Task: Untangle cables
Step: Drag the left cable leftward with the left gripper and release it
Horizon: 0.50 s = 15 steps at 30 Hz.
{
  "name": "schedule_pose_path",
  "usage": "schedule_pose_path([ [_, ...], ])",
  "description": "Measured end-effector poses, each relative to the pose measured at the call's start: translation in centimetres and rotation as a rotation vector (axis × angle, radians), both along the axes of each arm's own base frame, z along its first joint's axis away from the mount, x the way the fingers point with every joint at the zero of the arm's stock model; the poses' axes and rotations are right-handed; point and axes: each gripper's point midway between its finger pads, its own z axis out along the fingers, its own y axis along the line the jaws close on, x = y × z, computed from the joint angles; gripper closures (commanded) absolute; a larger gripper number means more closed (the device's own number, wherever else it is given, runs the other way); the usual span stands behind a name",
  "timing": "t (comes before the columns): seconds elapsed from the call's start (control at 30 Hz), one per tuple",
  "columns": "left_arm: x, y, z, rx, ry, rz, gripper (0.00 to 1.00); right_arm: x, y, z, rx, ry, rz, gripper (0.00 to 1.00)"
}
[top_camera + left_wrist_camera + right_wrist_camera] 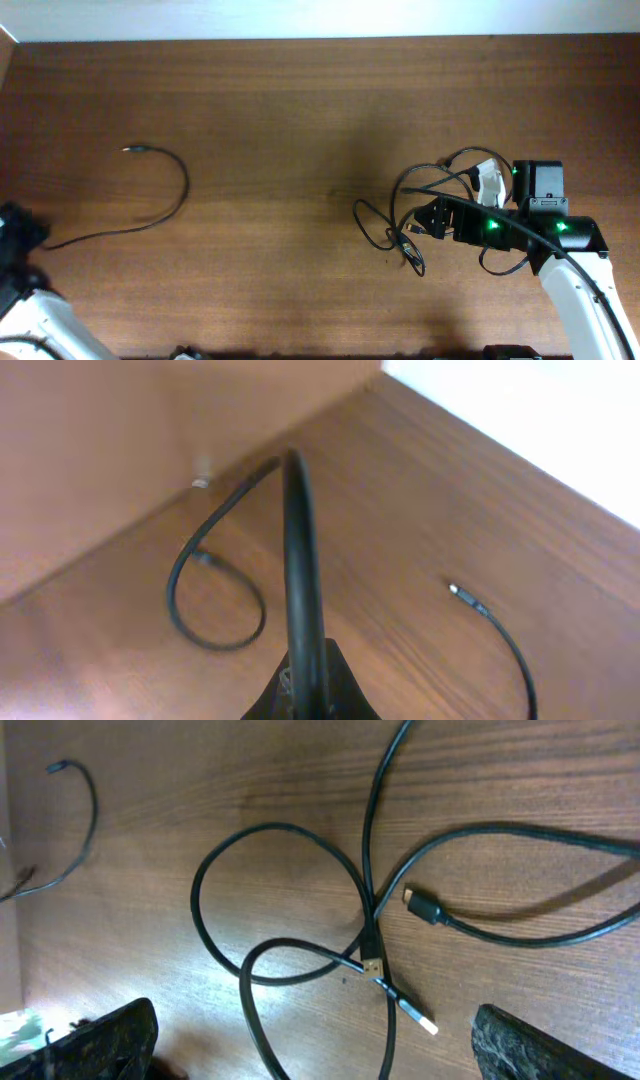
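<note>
While left pincer [305,692] pinches 1 cable [300,540], right pincer [320,1042] gapes wide, empty, over tangled cables [372,935]

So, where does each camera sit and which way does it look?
Overhead: above the table, facing straight down; left arm and right arm show.
Left wrist: raised, facing the table's far corner; the shut left gripper holds the loose cable.
Right wrist: facing down on the tangled cables; the open right gripper shows.
Overhead and left wrist share the loose cable.
</note>
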Motion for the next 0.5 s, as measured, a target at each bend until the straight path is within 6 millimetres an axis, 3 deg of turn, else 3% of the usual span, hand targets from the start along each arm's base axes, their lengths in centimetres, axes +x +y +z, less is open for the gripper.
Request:
schedule_pose_path([
  [0.1, -1.8, 2.1, 0.9, 0.028, -0.035, 0.080, 1.00, -0.1, 0.0, -0.1, -0.001, 0.006, -0.001, 0.01],
  [0.27, -2.8, 4.9, 1.4, 0.046, -0.089, 0.158, 1.00, -0.5, 0.0, -0.2, -0.001, 0.025, -0.001, 0.01],
  [0.4, -3.4, 7.3, -1.2, -0.030, -0.106, 0.230, 1.00, -0.5, 0.0, -0.2, -0.001, 0.027, -0.001, 0.01],
  [0.5, -4.5, 9.3, -4.4, -0.128, -0.115, 0.302, 1.00, -0.5, 0.0, -0.2, -0.001, 0.026, -0.001, 0.01],
])
